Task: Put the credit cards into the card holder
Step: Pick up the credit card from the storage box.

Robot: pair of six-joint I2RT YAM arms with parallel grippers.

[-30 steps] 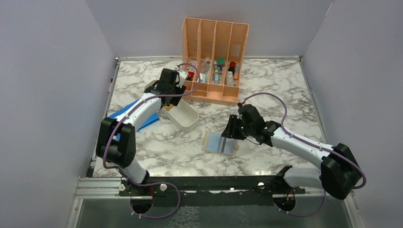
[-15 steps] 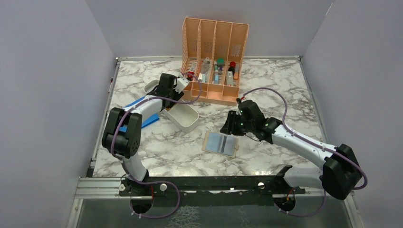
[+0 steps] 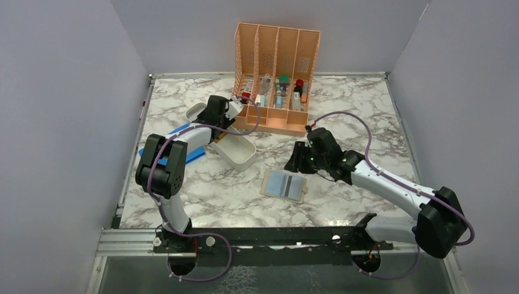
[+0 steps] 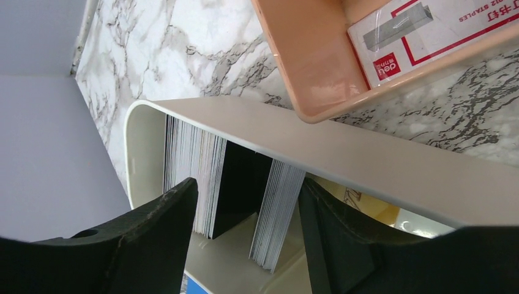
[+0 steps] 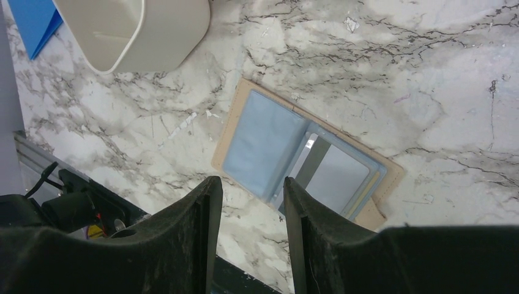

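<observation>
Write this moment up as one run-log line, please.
left gripper open over credit cards in white tray | right gripper open above card holder, lying open

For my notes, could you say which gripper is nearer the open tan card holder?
The right gripper, beside the card holder; the left gripper is at the white oblong tray.

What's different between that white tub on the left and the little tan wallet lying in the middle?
The white tub is a deep box with walls; the tan wallet is thin and lies flat, opened out. The tub holds packs of cards standing on edge; the wallet shows clear bluish sleeves, one with a card in it. The tub is also longer than the wallet. Both rest on the marble table.
</observation>
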